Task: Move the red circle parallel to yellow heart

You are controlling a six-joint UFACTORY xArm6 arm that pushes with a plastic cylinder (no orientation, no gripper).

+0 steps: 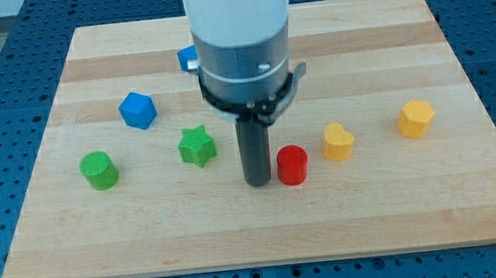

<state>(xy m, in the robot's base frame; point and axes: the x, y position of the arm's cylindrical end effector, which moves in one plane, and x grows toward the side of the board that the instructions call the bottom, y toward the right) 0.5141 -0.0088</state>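
The red circle stands on the wooden board just left of and slightly below the yellow heart. My tip rests on the board right beside the red circle's left side, touching or nearly touching it. The rod rises from there into the arm's wide grey and white body, which covers the upper middle of the view.
A yellow hexagon sits at the view's right. A green star lies left of my tip, a green circle further left, a blue cube above them. Another blue block is partly hidden behind the arm.
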